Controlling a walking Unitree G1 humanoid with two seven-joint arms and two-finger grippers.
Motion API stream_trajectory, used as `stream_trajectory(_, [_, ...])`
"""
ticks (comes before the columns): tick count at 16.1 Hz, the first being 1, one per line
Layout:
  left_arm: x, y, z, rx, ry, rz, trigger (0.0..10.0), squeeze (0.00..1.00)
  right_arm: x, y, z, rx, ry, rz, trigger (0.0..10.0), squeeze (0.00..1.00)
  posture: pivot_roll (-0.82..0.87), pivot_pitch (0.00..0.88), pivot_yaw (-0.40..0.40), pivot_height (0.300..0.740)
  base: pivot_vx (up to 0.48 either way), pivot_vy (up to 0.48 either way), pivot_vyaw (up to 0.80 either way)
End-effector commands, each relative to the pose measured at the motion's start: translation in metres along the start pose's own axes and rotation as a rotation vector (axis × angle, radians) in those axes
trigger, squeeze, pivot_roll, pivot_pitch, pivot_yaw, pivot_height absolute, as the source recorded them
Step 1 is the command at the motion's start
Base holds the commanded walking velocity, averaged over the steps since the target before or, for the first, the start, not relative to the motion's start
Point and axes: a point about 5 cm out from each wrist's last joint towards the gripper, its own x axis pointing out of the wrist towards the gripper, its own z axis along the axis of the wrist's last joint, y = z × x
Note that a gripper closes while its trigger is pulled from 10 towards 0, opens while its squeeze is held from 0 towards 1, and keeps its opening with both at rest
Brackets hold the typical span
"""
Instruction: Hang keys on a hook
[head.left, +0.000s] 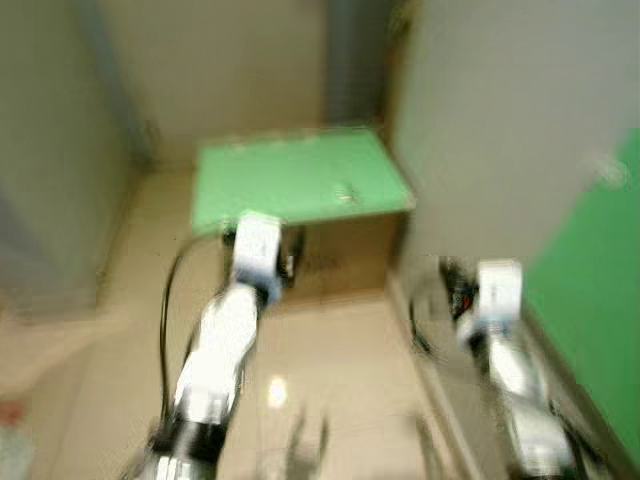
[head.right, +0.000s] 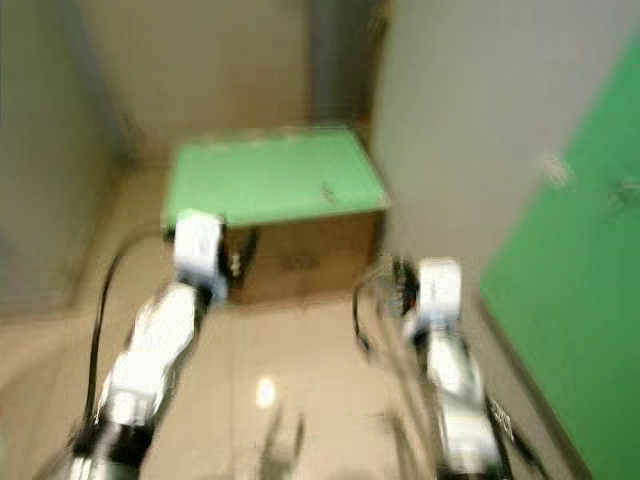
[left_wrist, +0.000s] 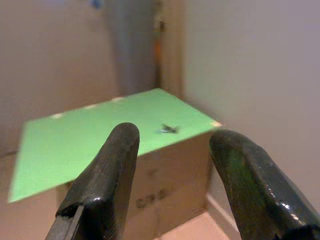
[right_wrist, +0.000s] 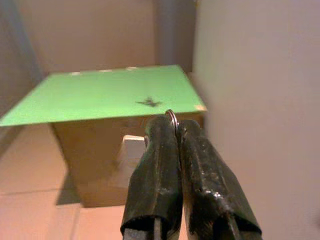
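Pressed tight together, the black fingers of the right gripper (right_wrist: 172, 131) pinch a thin metal key ring (right_wrist: 171, 116) whose loop pokes out just past their tips (what hangs from it shows partly, pale and flat, to the left of the fingers), a high, narrow hold that would leave the loop free to slip over a hook. No hook can be made out with certainty; a small pale fitting (head.right: 553, 170) on the grey wall (head.right: 460, 130) to the robot's right, at the green panel's left edge, is too blurred to name. The left gripper (left_wrist: 172, 150) carries nothing, its two fingers spread wide apart and pointing toward a cardboard box (head.left: 340, 255) topped with a green board (head.left: 290, 180), where a small dark object (left_wrist: 168, 129) lies right of the middle, toward the front edge. Both silver arms reach forward over a pale tiled floor (head.left: 330, 360) in a narrow corner, the right arm close along the wall. Judged from this, the carrying is in hand and the hanging itself is yet to be done.
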Motion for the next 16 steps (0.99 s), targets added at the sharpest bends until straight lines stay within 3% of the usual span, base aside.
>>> stream_trajectory(1, [-0.0004,0.0008,-0.0018,0.015,0.006,-0.007,10.0,0.00,-0.0007,0.0002,-0.0006,0.004,0.002,0.001,0.0,0.00,-0.08,0.000,0.013,0.740,0.000,0.000,-0.79])
stream_trajectory(5, [-0.0001,-0.0017,-0.0017,-0.001,-0.001,-0.030,10.0,0.00,-0.0024,-0.0014,-0.0017,0.004,0.008,-0.001,0.0,0.00,-0.08,0.000,0.012,0.740,0.000,0.000,-0.80])
stream_trajectory(13, [-0.0001,0.0006,-0.0017,0.003,0.000,-0.051,10.0,0.00,-0.0023,-0.0016,-0.0047,0.005,0.022,0.000,0.0,0.00,-0.08,0.000,0.009,0.740,0.000,0.480,-0.80])
stream_trajectory(16, [0.0006,0.0024,-0.0058,-0.004,0.025,-0.037,10.0,0.00,-0.0022,-0.0021,-0.0051,0.005,0.018,-0.005,0.0,0.00,-0.08,0.000,0.008,0.740,0.000,0.000,-0.52])
